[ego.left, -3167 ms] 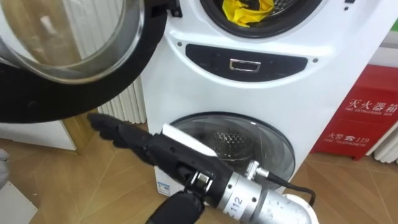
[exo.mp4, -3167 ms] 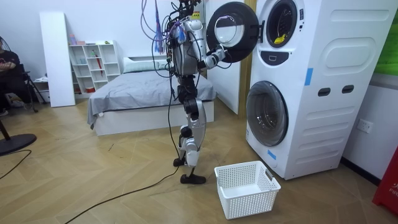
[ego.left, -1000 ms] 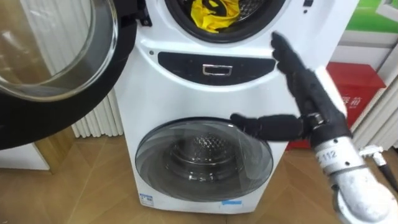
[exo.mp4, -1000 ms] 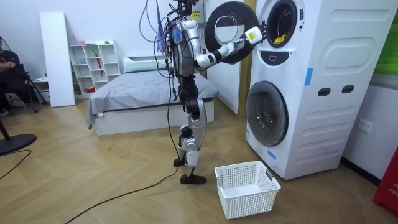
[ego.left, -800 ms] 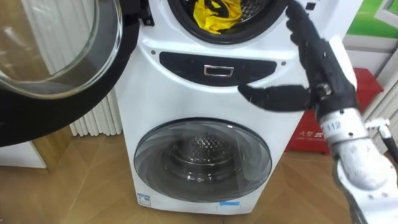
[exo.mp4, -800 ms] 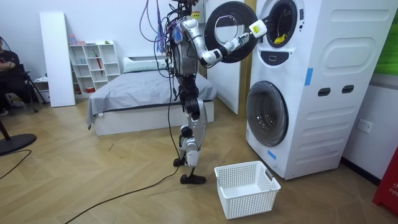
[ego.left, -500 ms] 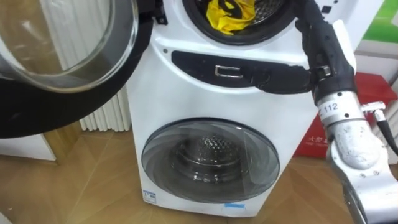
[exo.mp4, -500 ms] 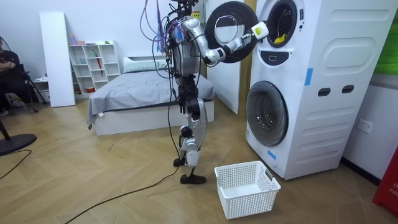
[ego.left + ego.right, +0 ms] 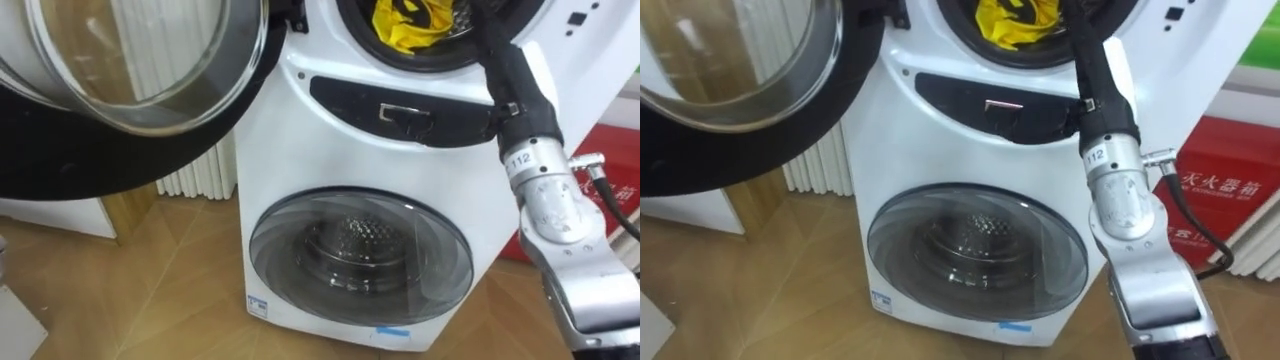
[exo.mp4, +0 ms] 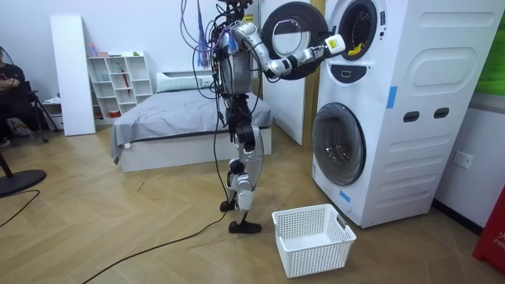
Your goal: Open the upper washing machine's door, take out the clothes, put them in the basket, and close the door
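A yellow cloth (image 9: pixel 408 24) lies bunched in the upper drum of the stacked white washing machine (image 9: pixel 330 150), whose round door (image 9: pixel 130 90) hangs open to the left. My right hand (image 9: pixel 512 85) reaches up along the right rim of that drum mouth. Its fingers are straight, its thumb is spread across the dark control panel (image 9: pixel 400 112), and its fingertips run past the top edge, just right of the cloth. In the right eye view the same hand (image 9: pixel 1102 85) rises beside the cloth (image 9: pixel 1012 22). In the room view I stand facing the machine with the right hand (image 10: pixel 332 42) at the upper opening.
The lower drum's glass door (image 9: pixel 360 255) is closed. A white laundry basket (image 10: pixel 313 238) stands on the wooden floor by my feet. A red cabinet (image 9: pixel 1225 180) stands to the machine's right, a white radiator (image 9: pixel 195 175) to its left, and a bed (image 10: pixel 173 126) behind me.
My right hand has moved toward the machine and a little up, to the upper drum's mouth. The eye view has shifted slightly.
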Controlling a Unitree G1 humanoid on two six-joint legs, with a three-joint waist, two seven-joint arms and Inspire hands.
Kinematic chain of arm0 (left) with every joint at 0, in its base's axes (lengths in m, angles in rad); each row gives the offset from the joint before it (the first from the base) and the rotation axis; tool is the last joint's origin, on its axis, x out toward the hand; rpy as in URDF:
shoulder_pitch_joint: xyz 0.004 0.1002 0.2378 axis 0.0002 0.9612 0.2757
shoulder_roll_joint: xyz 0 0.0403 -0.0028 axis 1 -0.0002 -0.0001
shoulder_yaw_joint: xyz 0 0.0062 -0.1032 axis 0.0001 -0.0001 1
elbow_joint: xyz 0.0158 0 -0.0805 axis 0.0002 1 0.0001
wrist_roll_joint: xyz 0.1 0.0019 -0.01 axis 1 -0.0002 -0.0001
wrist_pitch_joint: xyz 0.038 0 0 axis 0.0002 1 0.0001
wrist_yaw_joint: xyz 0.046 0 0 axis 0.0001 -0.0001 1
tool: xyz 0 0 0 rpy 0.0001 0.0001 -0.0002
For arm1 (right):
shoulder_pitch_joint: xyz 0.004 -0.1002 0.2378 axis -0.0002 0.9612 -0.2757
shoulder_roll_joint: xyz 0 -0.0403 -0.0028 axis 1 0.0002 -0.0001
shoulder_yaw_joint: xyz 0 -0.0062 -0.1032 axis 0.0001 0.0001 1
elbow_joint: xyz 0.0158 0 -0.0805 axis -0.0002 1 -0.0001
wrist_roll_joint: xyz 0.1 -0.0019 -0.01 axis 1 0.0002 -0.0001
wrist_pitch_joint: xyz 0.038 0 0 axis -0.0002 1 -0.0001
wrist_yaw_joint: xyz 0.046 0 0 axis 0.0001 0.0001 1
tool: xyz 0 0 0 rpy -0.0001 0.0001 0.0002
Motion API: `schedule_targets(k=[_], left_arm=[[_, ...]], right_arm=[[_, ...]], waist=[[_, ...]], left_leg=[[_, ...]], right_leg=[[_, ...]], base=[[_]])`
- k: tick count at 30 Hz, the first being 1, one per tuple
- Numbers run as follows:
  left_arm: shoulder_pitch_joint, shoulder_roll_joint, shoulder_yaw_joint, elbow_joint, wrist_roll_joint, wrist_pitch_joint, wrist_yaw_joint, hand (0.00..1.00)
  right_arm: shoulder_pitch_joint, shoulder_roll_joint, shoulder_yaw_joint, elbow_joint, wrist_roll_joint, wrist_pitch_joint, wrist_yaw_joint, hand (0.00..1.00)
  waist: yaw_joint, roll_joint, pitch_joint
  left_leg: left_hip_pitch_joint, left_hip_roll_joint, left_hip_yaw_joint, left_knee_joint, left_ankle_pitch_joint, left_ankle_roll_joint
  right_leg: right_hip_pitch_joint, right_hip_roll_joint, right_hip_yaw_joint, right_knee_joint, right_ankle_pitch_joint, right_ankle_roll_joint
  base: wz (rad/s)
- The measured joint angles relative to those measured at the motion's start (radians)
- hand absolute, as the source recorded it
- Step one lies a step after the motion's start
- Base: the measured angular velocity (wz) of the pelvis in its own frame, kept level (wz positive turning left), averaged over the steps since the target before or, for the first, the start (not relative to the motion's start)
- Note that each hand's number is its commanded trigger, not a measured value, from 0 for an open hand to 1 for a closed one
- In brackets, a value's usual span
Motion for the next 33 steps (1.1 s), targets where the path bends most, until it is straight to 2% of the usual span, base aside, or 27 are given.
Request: schedule_targets(k=[6,17,20,22,23,25,26,27,28,29,30,31,32,33], left_arm=[[-0.051,-0.002,-0.006,0.0,-0.028,0.0,0.0,0.0],[-0.055,0.002,-0.016,0.017,-0.057,0.0,0.001,0.0],[-0.056,0.005,-0.016,0.018,-0.094,0.0,0.005,0.0],[-0.049,0.009,-0.004,0.025,-0.116,-0.003,0.009,0.0],[-0.046,0.01,0.0,0.026,-0.121,-0.003,0.01,0.0],[-0.031,0.012,0.009,0.026,-0.127,-0.003,0.008,0.0],[-0.028,0.013,0.011,0.026,-0.127,-0.003,0.007,0.0],[-0.016,0.014,0.011,0.027,-0.126,-0.003,0.005,0.0],[-0.007,0.013,0.01,0.027,-0.124,-0.003,0.003,0.0],[-0.003,0.013,0.01,0.027,-0.12,-0.003,0.002,0.0],[0.014,0.014,0.01,0.013,-0.112,-0.002,0.002,0.0],[0.033,0.015,0.012,-0.001,-0.108,-0.003,0.003,0.0],[0.05,0.02,0.02,-0.002,-0.108,-0.004,0.003,0.0],[0.059,0.024,0.022,-0.002,-0.108,-0.004,0.004,0.0]], right_arm=[[0.0,0.0,0.003,0.035,0.002,0.031,-0.007,0.0],[0.0,0.0,0.002,0.036,0.02,0.031,-0.054,0.0],[0.0,0.0,0.001,0.034,0.011,0.031,-0.054,0.0],[0.001,0.0,0.002,0.045,0.007,0.024,-0.053,0.0],[0.001,0.0,0.002,0.059,-0.006,0.015,-0.053,0.0],[0.002,0.0,0.001,0.101,-0.046,0.009,-0.054,0.0],[0.002,0.0,0.001,0.103,-0.047,0.01,-0.054,0.0],[0.002,0.0,0.002,0.104,-0.045,0.008,-0.054,0.0],[0.002,-0.006,-0.001,0.112,-0.039,0.007,-0.054,0.0],[0.002,-0.01,-0.001,0.12,-0.035,0.007,-0.053,0.0],[0.002,-0.017,-0.002,0.128,-0.028,0.007,-0.05,0.0],[0.002,-0.017,-0.001,0.128,-0.021,0.007,-0.048,0.0],[0.006,-0.016,0.001,0.128,-0.019,0.009,-0.043,0.0],[0.006,-0.016,0.001,0.127,-0.018,0.009,-0.039,0.0]], waist=[[-0.004,0.002,0.001],[-0.003,0.011,0.0066],[-0.005,0.011,0.0076],[0.001,0.011,0.0088],[0.002,0.011,0.0089],[0.003,0.02,0.0121],[0.001,0.025,0.0104],[-0.002,0.029,0.0063],[-0.001,0.029,0.0067],[0.001,0.028,0.0073],[0.006,0.027,0.0066],[0.012,0.026,0.007],[0.028,0.019,0.0019],[0.033,0.018,-0.0023]], left_leg=[[0.0,0.0,0.001,-0.001,0.0,0.0],[0.001,0.0,0.005,0.017,0.0,0.0],[-0.026,0.0,0.005,0.086,-0.012,-0.002],[-0.073,0.006,0.012,0.223,-0.037,-0.005],[-0.089,0.008,0.012,0.27,-0.04,-0.006],[-0.155,0.025,0.009,0.453,-0.041,-0.005],[-0.176,0.028,0.002,0.494,-0.038,-0.004],[-0.214,0.029,-0.009,0.53,-0.045,-0.006],[-0.247,0.017,-0.011,0.496,-0.046,-0.005],[-0.265,0.014,-0.008,0.471,-0.046,-0.005],[-0.304,0.002,-0.003,0.394,-0.039,-0.008],[-0.332,-0.001,0.01,0.277,-0.011,-0.01],[-0.341,-0.002,0.013,0.201,0.079,-0.002],[-0.34,-0.003,0.009,0.169,0.119,-0.001]], right_leg=[[-0.002,-0.004,0.001,0.0,0.0,0.0],[-0.002,-0.002,0.014,0.015,-0.003,-0.002],[-0.019,-0.004,0.024,0.062,-0.027,-0.007],[-0.037,-0.013,0.03,0.134,-0.068,-0.017],[-0.038,-0.015,0.032,0.147,-0.079,-0.019],[-0.031,-0.014,0.046,0.2,-0.123,-0.028],[-0.031,-0.011,0.048,0.213,-0.131,-0.034],[-0.029,-0.008,0.048,0.224,-0.145,-0.045],[-0.022,-0.01,0.049,0.227,-0.151,-0.048],[-0.017,-0.012,0.049,0.226,-0.154,-0.046],[-0.008,-0.014,0.053,0.226,-0.163,-0.046],[0.001,-0.014,0.057,0.225,-0.172,-0.042],[0.008,-0.022,0.063,0.226,-0.186,-0.033],[0.013,-0.025,0.063,0.224,-0.193,-0.026]], base=[[-0.01],[-0.01],[-0.02],[-0.13],[-0.09],[-0.05],[0.0],[0.0],[0.0],[-0.1],[-0.21],[-0.44],[-0.45],[-0.26]])
